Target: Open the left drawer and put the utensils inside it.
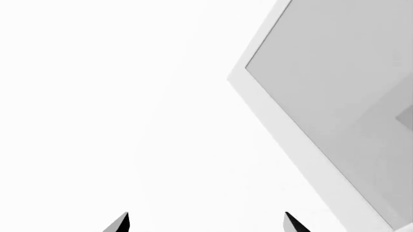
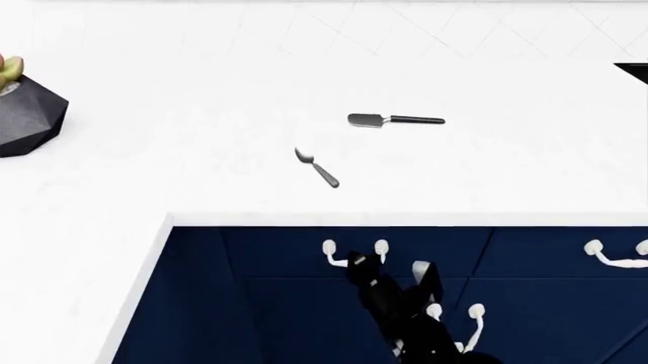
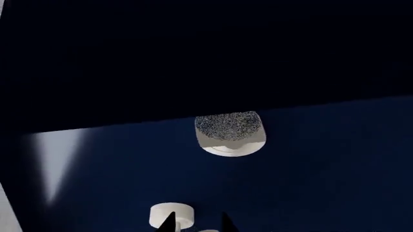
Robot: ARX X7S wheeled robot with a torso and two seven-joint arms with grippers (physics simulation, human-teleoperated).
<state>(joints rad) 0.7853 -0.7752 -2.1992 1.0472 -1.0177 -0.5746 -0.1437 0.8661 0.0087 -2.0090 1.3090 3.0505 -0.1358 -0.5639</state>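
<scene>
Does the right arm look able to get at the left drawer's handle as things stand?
Probably yes. In the head view the right gripper sits right by the white handle of the left drawer, with nothing between them. The drawer looks closed; spoon and spatula lie on the counter.

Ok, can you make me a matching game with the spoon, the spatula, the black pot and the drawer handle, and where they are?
Things:
1. spoon
2. spatula
3. black pot
4. drawer handle

Places:
A. at the far left edge of the counter
B. on the blue front, below the counter
C. farther back on the counter, lying sideways
D. nearer the counter's front edge, lying slanted

Pairs: 1-D, 2-C, 3-A, 4-B
</scene>
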